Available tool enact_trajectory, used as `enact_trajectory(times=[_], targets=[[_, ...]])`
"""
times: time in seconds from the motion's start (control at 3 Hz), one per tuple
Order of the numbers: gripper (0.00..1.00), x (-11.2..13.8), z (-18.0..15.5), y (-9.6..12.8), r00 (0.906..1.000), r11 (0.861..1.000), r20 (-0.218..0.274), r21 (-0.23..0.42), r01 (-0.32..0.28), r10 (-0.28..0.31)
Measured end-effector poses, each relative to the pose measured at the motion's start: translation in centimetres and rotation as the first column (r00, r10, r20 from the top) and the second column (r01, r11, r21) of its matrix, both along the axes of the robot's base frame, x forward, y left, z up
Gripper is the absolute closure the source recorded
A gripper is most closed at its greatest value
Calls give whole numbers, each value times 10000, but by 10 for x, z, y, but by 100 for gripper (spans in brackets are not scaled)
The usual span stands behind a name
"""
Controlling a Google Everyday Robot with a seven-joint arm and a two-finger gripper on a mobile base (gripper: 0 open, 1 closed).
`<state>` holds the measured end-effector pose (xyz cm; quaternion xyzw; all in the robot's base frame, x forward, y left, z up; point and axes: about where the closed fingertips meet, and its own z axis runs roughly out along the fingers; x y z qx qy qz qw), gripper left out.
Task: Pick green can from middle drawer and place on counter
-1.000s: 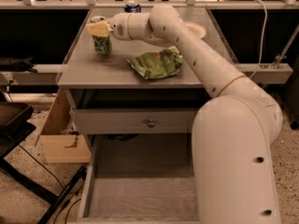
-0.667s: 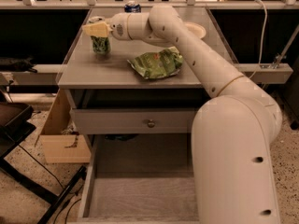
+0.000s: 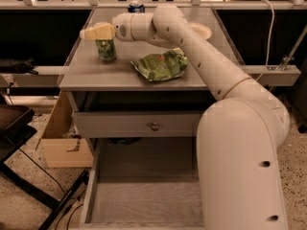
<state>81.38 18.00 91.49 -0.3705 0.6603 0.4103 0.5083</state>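
Nearest the camera, the middle drawer (image 3: 144,202) stands pulled out, and its grey floor shows nothing on it. Above it is a shut drawer front (image 3: 120,124) with a round knob (image 3: 154,126). On the counter (image 3: 86,75), a light green chip bag (image 3: 160,65) lies near the front edge. To its left, a little further back, the green can (image 3: 106,50) stands upright on the surface.

The gripper (image 3: 96,32) reaches in from the right and sits right at the can's top. It is open and has released the can. Further back, a blue can (image 3: 136,6) stands at the rear edge.

The placing step looks all but done. The next move calls for a straight lift away, without tipping the can.
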Motion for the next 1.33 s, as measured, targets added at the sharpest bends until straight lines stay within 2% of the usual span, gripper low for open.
enact_trajectory(times=[0.33, 0.67, 1.0, 1.33], targets=[[0, -1, 10, 1, 9996, 9994, 104, 259, -246, 244], [0, -8, 56, -17, 9978, 9986, 435, 128, -511, 505], [0, -34, 103, -77, 9986, 9809, 485, -1923, 285, -195], [0, -62, 123, -131, 9832, 9133, 390, -3653, 1800, -1782]])
